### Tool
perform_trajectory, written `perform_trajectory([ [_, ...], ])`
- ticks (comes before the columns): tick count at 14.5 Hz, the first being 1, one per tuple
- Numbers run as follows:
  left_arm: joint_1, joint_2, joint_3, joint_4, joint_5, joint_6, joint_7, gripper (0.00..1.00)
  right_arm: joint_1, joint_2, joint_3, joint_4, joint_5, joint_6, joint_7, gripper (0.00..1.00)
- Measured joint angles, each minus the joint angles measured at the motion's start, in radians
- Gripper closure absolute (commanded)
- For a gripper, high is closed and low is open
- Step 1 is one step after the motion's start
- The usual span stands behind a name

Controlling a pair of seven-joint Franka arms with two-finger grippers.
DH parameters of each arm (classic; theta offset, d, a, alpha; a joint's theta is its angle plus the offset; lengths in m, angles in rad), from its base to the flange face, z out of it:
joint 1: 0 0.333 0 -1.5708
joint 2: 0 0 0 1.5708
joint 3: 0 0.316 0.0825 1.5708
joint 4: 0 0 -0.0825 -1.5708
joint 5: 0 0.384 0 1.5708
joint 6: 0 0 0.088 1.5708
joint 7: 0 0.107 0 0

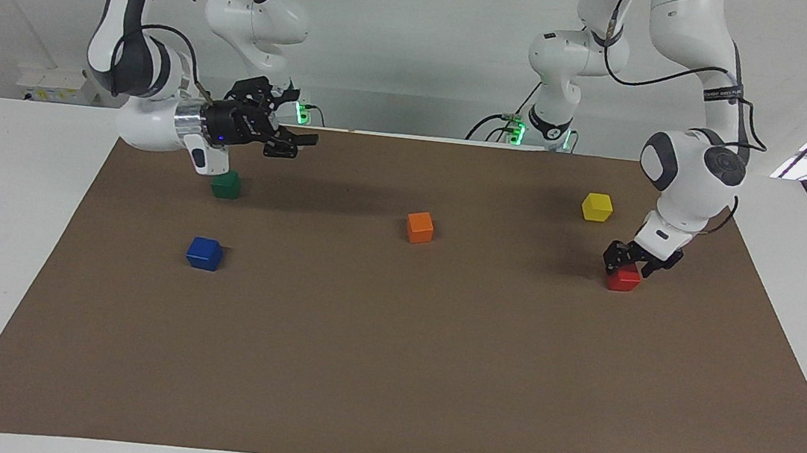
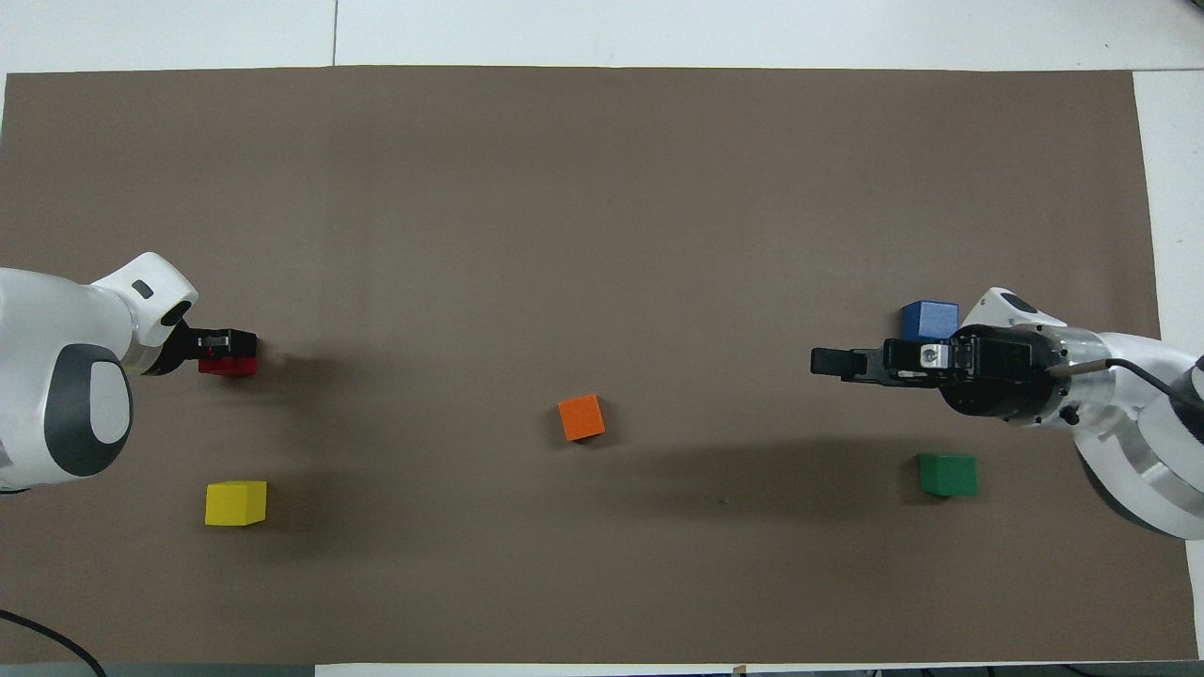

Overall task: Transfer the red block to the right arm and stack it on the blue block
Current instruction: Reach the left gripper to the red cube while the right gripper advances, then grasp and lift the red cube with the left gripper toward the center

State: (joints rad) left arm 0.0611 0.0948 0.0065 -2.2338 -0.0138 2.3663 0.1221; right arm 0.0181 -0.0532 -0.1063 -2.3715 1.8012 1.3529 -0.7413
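Note:
The red block (image 1: 623,281) rests on the brown mat at the left arm's end of the table; it also shows in the overhead view (image 2: 229,367). My left gripper (image 1: 628,268) points down and straddles the block with open fingers, also seen from overhead (image 2: 226,342). The blue block (image 1: 204,253) lies on the mat at the right arm's end, partly covered from overhead (image 2: 929,319). My right gripper (image 1: 293,132) hangs open and empty in the air, level, pointing toward the table's middle, above the mat beside the green cube; it also shows overhead (image 2: 832,362).
A dark green cube (image 1: 226,184) lies nearer to the robots than the blue block. An orange cube (image 1: 420,227) sits mid-mat. A yellow cube (image 1: 597,206) lies nearer to the robots than the red block. The brown mat (image 1: 388,375) covers most of the table.

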Motion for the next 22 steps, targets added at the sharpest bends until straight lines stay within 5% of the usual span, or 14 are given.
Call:
perform_trajectory([
  [6,-0.001,0.0,-0.001,0.037,0.0,-0.03,0.004,0.96,0.104,0.166,0.002,-0.026,0.187,-0.199,-0.114,0.0],
  [10,-0.001,-0.001,-0.004,0.248,-0.011,-0.308,-0.084,0.96,0.212,0.217,0.002,-0.025,0.388,-0.275,-0.116,0.0],
  [14,-0.022,-0.001,-0.016,0.462,-0.14,-0.534,-0.378,0.96,0.311,0.219,0.003,-0.022,0.537,-0.289,-0.129,0.0],
  [22,-0.115,-0.003,-0.067,0.641,-0.4,-0.681,-1.214,0.88,0.361,0.219,0.004,-0.017,0.589,-0.245,-0.182,0.0],
])
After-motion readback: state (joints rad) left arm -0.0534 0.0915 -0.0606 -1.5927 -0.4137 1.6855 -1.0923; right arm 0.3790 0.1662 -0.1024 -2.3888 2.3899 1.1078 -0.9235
